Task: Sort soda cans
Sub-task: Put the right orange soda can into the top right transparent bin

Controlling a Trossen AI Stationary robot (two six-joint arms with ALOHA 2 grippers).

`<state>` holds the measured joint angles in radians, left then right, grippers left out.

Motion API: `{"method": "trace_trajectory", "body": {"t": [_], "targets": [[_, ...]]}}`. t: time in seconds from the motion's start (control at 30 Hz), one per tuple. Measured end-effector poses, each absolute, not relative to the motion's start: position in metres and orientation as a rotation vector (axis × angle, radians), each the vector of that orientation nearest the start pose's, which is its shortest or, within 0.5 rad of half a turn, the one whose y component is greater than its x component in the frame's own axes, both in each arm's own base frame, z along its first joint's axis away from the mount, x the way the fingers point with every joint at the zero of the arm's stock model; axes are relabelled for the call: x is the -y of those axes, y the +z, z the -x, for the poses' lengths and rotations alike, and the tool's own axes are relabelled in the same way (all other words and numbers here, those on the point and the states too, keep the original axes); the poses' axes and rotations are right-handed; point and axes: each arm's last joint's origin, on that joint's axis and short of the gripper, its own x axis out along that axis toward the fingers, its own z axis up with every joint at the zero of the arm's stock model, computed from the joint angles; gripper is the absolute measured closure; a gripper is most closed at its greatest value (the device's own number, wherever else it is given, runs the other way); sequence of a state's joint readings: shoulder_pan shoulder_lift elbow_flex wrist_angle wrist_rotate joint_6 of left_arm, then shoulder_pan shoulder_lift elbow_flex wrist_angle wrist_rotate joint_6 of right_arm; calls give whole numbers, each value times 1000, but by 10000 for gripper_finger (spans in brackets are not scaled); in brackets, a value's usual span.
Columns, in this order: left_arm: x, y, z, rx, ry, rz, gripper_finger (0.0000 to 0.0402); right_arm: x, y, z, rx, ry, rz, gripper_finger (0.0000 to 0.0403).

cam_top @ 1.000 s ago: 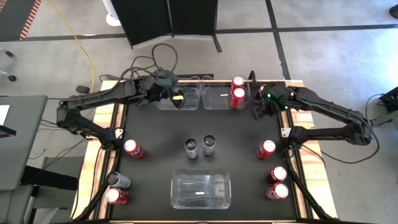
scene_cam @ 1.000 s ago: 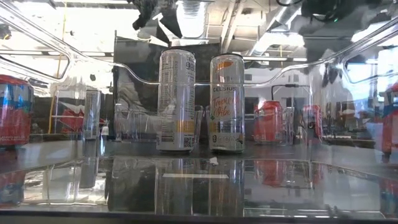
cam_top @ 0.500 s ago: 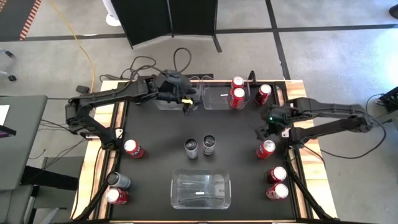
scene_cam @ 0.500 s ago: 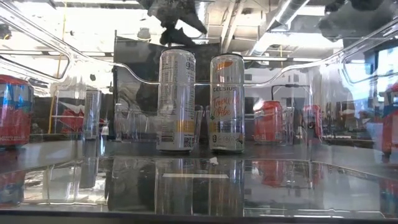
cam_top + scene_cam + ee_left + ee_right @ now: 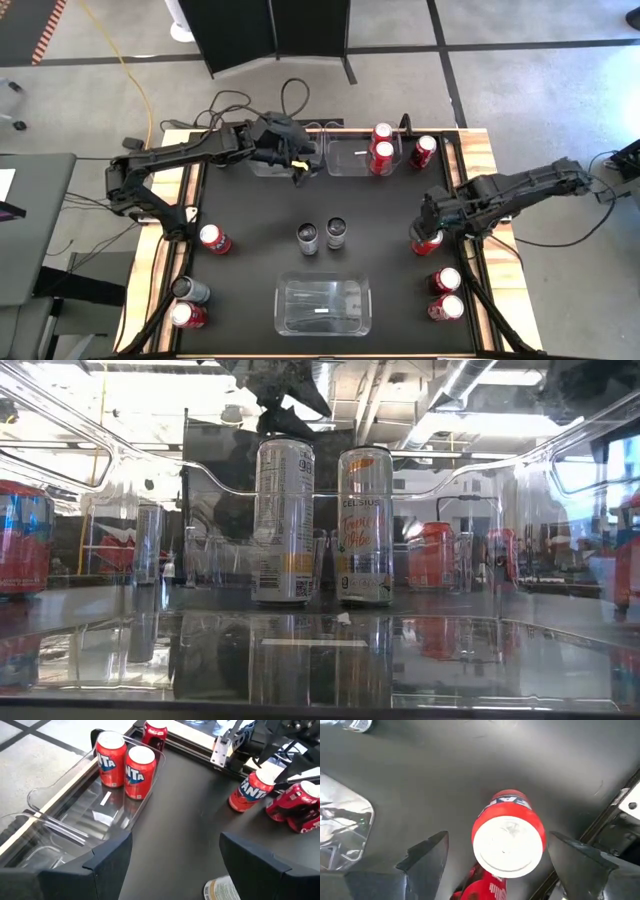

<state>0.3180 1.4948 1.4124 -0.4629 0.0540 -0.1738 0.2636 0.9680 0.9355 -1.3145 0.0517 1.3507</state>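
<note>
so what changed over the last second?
The right gripper left the back right bin, leaving a red can on the table beside it, and swung toward the near side to hover open over another red can by the right edge. The left gripper, open and empty, shifted right along the back bins. The two silver cans and remaining cans stayed put.

Two dark jointed arms, black cables looped behind the left one. Left gripper [image 5: 172, 865]: flat, angular black fingers. Right gripper [image 5: 502, 862]: the same, matte black.
</note>
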Motion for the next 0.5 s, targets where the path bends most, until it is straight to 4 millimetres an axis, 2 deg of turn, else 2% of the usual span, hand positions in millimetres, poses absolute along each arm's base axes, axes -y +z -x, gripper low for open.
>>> {"method": "trace_trajectory", "body": {"t": [0.2, 0.5], "targets": [[-102, 354, -314, -541, 277, 288, 109, -43, 266, -135, -1209, -722, -908, 43], [-106, 353, -312, -555, 284, 289, 109, -41, 256, -130, -1235, -814, -882, 39]]}}
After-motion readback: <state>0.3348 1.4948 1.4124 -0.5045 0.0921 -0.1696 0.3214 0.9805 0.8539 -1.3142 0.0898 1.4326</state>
